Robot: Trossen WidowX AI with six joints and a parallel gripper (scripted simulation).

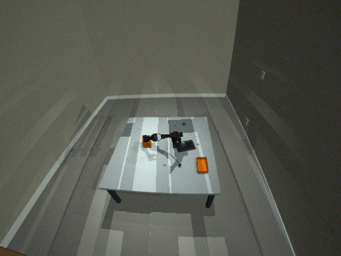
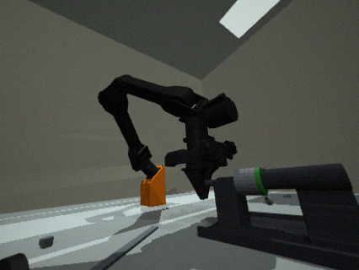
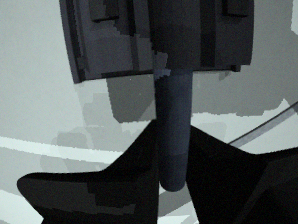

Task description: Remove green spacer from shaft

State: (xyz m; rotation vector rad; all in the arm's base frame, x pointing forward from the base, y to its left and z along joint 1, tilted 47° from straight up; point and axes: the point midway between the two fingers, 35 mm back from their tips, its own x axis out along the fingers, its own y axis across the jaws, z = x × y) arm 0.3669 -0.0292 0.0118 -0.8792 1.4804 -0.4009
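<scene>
Orange tray [image 1: 202, 171] at right of the top view; the black gripper [image 1: 176, 134] [image 2: 203, 195] [image 3: 164, 124] is at centre. Exterior view, lower right: the bright green spacer [image 2: 260, 181] remains on the assembly beside the dark housing block [image 2: 326, 202]; drop and reinsertion remain. Wrist view, centre: fingers clamped on the dark blue-grey cylindrical shaft [image 2: 209, 182] [image 3: 173, 107].

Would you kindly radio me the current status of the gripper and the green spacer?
Gripper shut on shaft. Green spacer still up beside housing block. Grey spacer alongside.

Honestly the green spacer [image 2: 261, 180] looks like smooth matt plastic. Shaft [image 3: 173, 135] seems smooth too, dull rather than glossy.
</scene>
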